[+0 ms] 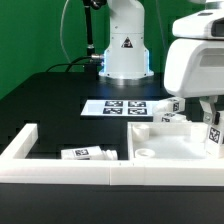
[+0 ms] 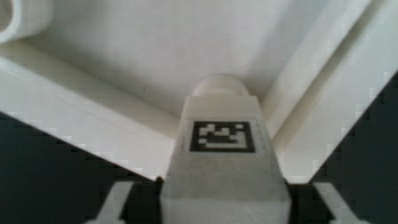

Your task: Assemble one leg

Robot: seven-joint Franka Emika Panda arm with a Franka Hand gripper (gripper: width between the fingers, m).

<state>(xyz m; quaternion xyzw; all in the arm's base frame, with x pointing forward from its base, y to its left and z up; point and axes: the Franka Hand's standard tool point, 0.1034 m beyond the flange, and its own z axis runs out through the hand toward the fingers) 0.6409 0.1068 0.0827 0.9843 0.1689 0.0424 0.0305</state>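
My gripper is at the exterior view's right, shut on a leg, a short white post with a square marker tag, held upright over the right part of the large flat white panel. In the wrist view the leg stands between my fingers, its rounded end pointing down at the panel. I cannot tell whether the end touches the panel. Two round holes show near the panel's left edge.
The long white L-shaped border wall runs along the front and left. Another leg lies inside it. Two more legs lie behind the panel. The marker board lies before the robot base.
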